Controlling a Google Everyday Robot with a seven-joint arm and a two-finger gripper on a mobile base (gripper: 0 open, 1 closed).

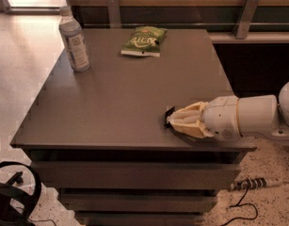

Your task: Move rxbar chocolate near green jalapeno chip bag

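The rxbar chocolate [169, 115] lies near the table's front right edge. Only a small black corner of it shows at the tips of my gripper [174, 120]. The gripper reaches in from the right, low on the tabletop, with its cream fingers [188, 112] drawn together on the bar. The green jalapeno chip bag [143, 40] lies flat at the far middle of the table, well away from the gripper and the bar.
A clear labelled plastic bottle [74, 42] stands at the far left of the brown table [111, 98]. A wooden wall with metal brackets runs behind the table. Cables [247, 185] lie on the floor at the front right, and dark gear sits at the lower left.
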